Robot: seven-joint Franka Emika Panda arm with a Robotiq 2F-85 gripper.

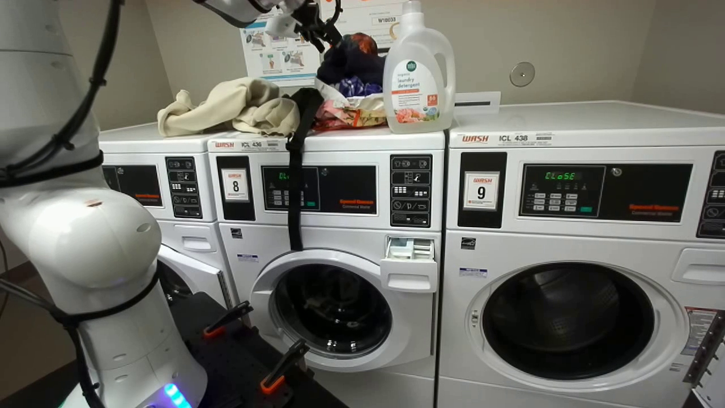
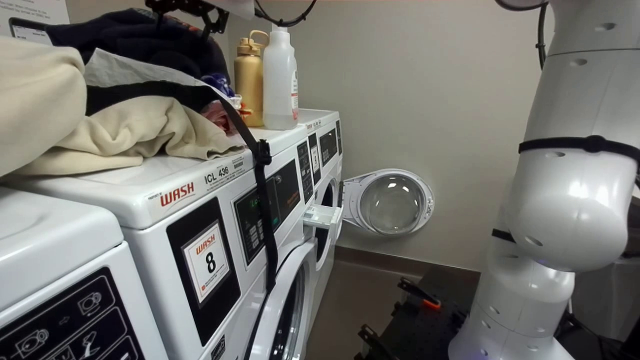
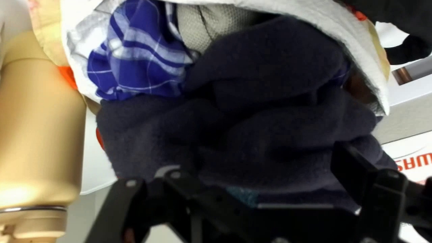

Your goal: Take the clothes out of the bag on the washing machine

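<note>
Two fingers (image 3: pixel 351 165) stood well apart, the gripper (image 3: pixel 254 160) at the dark garment (image 3: pixel 266 135), probably to pinch a fold; contact unclear. Garment bulged from the white-lined bag (image 3: pixel 317 15) atop the washer (image 1: pixel 340 236). Flask (image 3: pixel 40 128) and detergent jug (image 1: pixel 418 88) crowded one flank; freest way out seemed up, over the washer's front edge.

“WASH 8” card (image 1: pixel 235 185) on washer (image 1: pixel 345 238)

My claw (image 3: pixel 256 162): black. Garment (image 3: pixel 270 135): navy with an orange-red and teal patterned part. Cloth (image 3: pixel 145 64): blue-and-white check. Bag (image 3: pixel 314 13): white inside, pink-and-yellow print outside. Fabric (image 1: pixel 226 107): cream. Strap (image 1: pixel 295 187) over white washer top's (image 1: pixel 362 140) front edge: black. Detergent bottle (image 1: pixel 418 85), front right corner: translucent white. Flask (image 2: pixel 248 85): gold.
</note>
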